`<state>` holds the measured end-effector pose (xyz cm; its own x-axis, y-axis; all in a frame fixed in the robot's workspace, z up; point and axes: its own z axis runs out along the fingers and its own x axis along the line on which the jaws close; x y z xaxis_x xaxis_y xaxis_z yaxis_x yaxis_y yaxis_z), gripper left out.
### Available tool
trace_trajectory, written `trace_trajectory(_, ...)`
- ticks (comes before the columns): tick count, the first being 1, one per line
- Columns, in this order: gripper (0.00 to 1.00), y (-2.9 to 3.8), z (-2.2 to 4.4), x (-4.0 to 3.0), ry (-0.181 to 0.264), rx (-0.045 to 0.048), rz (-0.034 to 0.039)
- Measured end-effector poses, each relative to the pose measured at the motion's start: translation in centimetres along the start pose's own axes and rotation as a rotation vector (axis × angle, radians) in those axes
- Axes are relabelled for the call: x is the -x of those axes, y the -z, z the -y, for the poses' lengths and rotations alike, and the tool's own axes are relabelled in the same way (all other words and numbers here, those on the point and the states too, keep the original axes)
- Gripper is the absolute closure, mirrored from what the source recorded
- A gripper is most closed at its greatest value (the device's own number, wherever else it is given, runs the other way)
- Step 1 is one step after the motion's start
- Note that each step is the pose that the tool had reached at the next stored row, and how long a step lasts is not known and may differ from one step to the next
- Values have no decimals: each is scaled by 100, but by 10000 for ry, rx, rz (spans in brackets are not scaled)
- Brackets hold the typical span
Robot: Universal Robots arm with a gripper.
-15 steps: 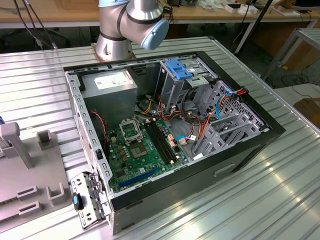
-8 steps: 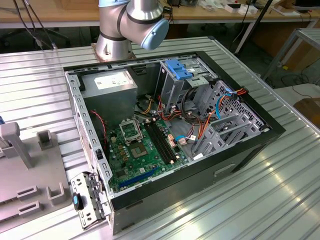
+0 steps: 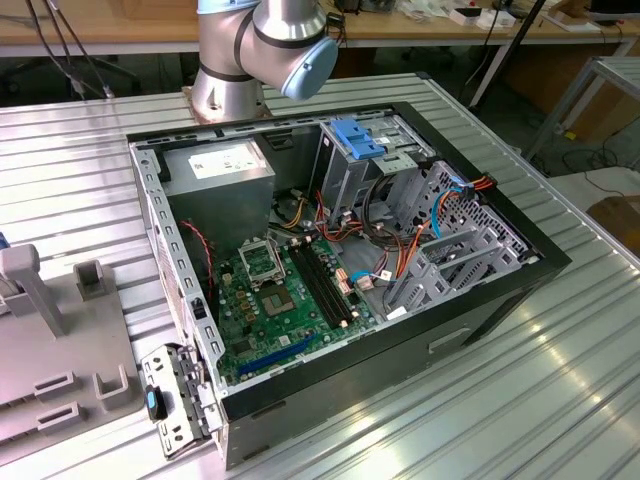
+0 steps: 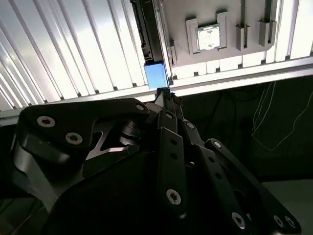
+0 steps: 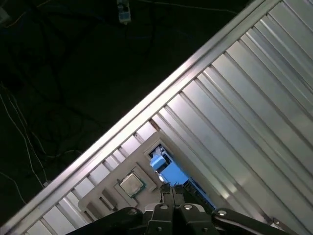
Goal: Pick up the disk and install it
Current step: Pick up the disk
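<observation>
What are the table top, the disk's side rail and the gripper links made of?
Table top: probably bare aluminium; ribbed profile with bright, streaky glare.
The disk, side rail: likely plastic; flat, even blue with a matte finish.
The gripper, links: black with a smooth satin finish and silver screw heads. They could be anodised metal or plastic; the look leaves it open.

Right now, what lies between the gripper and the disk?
Nothing: in the second wrist view the gripper nearly meets the disk; the short stretch is bare.
</observation>
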<state>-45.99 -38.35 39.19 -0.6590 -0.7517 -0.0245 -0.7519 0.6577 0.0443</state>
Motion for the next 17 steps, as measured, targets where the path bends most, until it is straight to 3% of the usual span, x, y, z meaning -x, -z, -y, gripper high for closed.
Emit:
trace_trajectory(2,89,0,0,0,391,10,-18)
trace_trajectory(5,89,0,0,0,1321,33,-59)
trace_trajectory(8,89,0,0,0,1877,46,-84)
trace_trajectory(10,89,0,0,0,2518,62,-112)
trace_trajectory(17,89,0,0,0,4034,99,-179)
